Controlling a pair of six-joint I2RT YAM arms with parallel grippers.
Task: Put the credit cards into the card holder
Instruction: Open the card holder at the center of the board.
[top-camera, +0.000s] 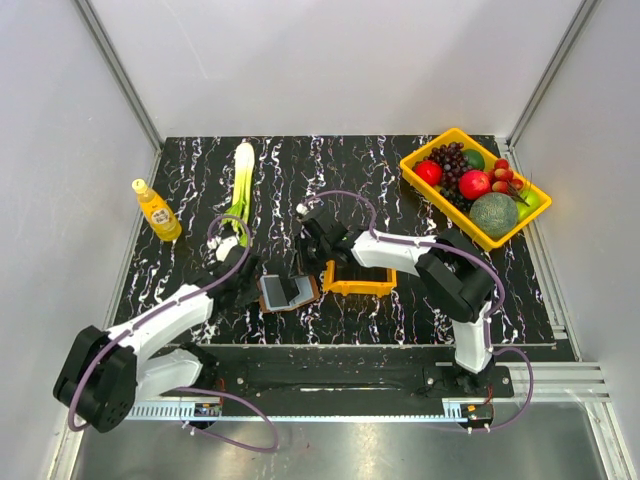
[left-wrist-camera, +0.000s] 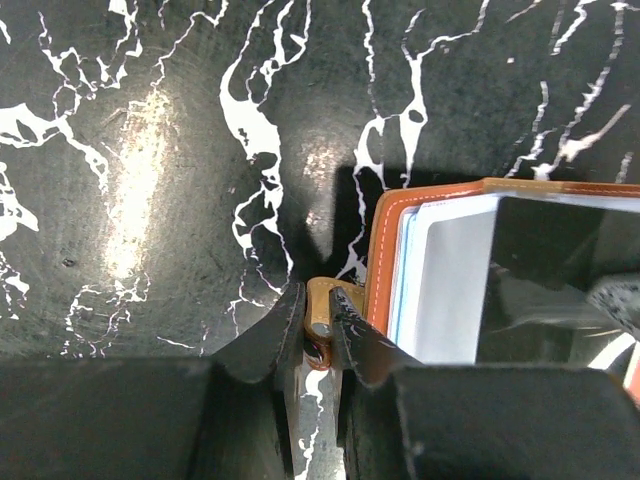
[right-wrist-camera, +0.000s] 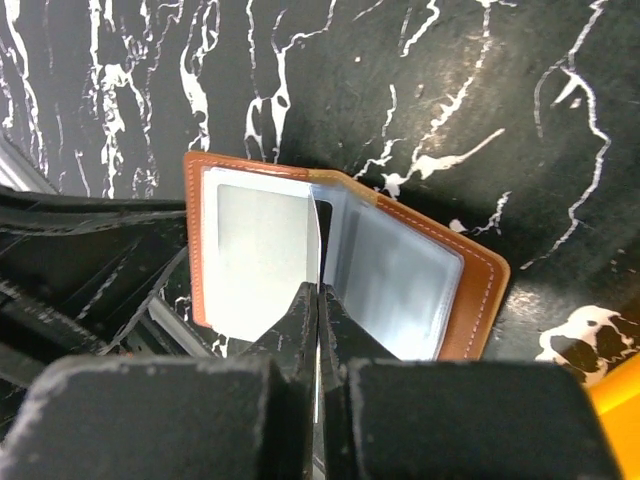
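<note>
on the table (top-camera: 200, 170) between the two arms, the card holder (top-camera: 288, 292) lies open. the left claw (left-wrist-camera: 318, 322) pinches its little side tab (left-wrist-camera: 320, 305) to hold it down. the right claw (right-wrist-camera: 317, 300) is squeezed on a thin credit card (right-wrist-camera: 314, 235), standing on edge over the pockets. next, i think, the card must lean and slide into a pocket.

Tabletop (top-camera: 200, 180): black marble pattern, white veins, glossy, one soft patch of glare. Walls (top-camera: 330, 60): plain pale grey, closing three sides. Aluminium posts (top-camera: 118, 70) in both rear corners. Brushed steel sheet (top-camera: 350, 450) along near edge.
</note>
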